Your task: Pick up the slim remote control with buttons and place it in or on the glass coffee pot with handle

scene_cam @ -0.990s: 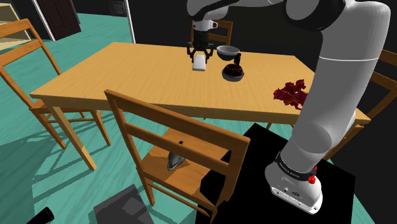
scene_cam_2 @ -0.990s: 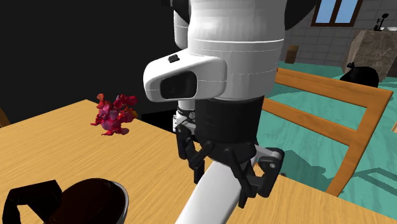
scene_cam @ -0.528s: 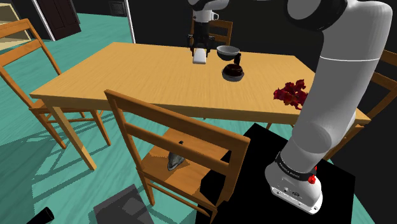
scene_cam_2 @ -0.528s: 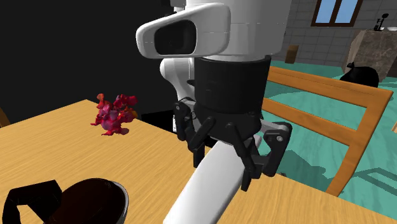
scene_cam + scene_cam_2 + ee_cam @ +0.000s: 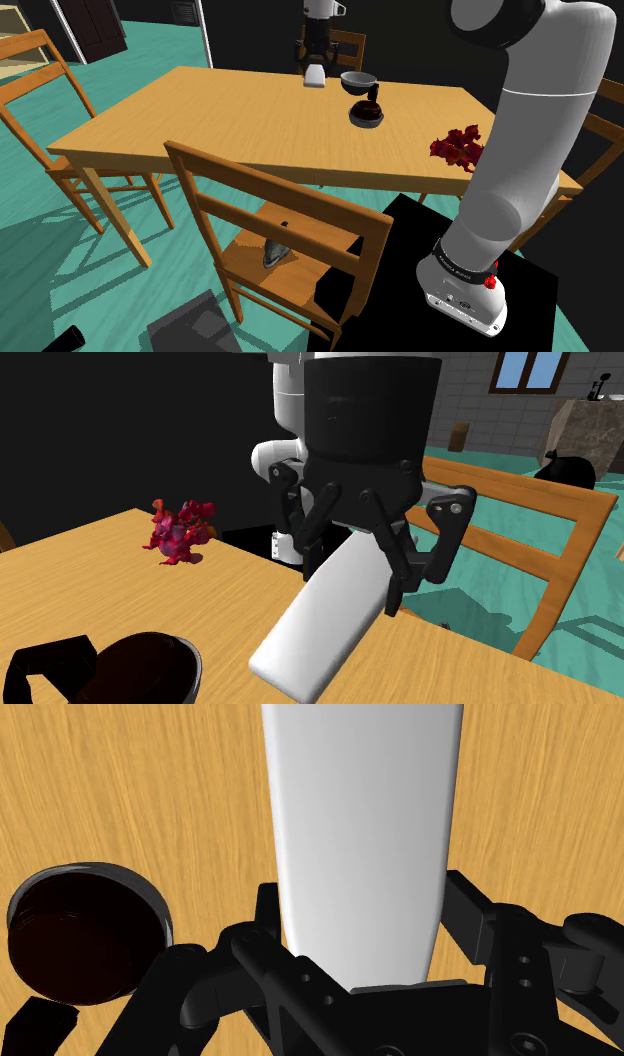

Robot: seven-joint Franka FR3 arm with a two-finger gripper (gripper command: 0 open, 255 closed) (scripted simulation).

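A plain white slim remote point(image 5: 325, 620) hangs in the air above the wooden table point(image 5: 200, 115), clasped at its upper end by my black gripper point(image 5: 355, 567), which is shut on it. In the wrist view the remote point(image 5: 360, 834) runs straight out from between the fingers point(image 5: 245, 959). The dark glass coffee pot point(image 5: 364, 100) stands on the table just to the shoulder view's right of and below the gripper point(image 5: 315, 62). Its dark round mouth point(image 5: 82, 932) lies off to one side of the held remote, and the pot's rim point(image 5: 150, 667) sits beside and below the remote's free end.
A red bunch of flowers point(image 5: 458, 146) lies near the table's edge by the arm. Wooden chairs stand around the table, one point(image 5: 280, 235) at the front with a small dark object on its seat, another point(image 5: 520, 547) behind the gripper. Teal floor surrounds it.
The gripper has risen with the remote in it, lifting it well clear of the table; in the shoulder view it has moved upward and away. The coffee pot has not moved.
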